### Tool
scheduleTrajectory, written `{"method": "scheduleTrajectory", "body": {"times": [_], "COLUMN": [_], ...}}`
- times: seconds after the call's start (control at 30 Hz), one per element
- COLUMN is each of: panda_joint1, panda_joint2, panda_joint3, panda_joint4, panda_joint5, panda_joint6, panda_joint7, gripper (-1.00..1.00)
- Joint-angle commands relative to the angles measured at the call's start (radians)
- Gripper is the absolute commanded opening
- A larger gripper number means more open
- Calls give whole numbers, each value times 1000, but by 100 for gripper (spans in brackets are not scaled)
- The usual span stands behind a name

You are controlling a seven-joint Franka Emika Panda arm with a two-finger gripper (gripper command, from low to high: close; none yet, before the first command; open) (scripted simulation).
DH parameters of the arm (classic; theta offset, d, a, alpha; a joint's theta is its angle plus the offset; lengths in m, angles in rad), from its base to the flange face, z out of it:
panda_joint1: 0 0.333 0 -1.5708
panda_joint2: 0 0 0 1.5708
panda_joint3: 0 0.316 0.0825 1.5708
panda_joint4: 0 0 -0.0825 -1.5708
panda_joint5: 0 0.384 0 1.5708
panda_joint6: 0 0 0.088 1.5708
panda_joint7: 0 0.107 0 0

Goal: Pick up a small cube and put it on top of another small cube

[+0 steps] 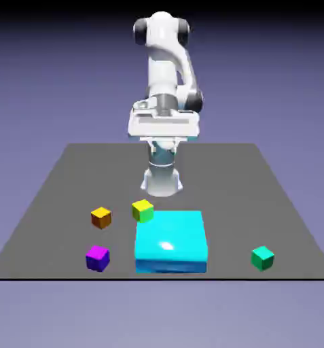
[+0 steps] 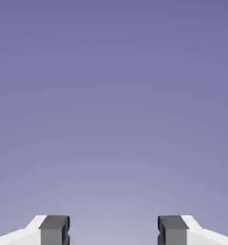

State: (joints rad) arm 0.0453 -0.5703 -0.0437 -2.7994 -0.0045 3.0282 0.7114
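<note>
Magenta cube (image 1: pixel 97 257) on table | orange cube (image 1: pixel 101 217) near | unmarked

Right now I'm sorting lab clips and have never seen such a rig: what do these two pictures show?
Both are computer-rendered. The exterior view shows a white robot arm near the middle of a grey table. On the table lie a magenta cube, an orange cube, a yellow-green cube, a teal-green cube and a large cyan block, which the yellow-green cube stands on. The hand view comes from a camera on the arm's hand: the gripper shows its two grey fingertips apart at the bottom, with only the blue-violet backdrop between them. It holds nothing.
</note>
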Motion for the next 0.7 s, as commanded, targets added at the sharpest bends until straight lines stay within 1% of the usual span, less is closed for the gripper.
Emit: {"method": "scheduleTrajectory", "body": {"times": [0.0, 0.67], "panda_joint1": [28, 581], "panda_joint2": [0, -6], "panda_joint3": [-36, -761], "panda_joint4": [9, 185], "panda_joint5": [-4, -77], "panda_joint6": [-7, -154], "panda_joint7": [-25, -515], "gripper": [0, 0]}}
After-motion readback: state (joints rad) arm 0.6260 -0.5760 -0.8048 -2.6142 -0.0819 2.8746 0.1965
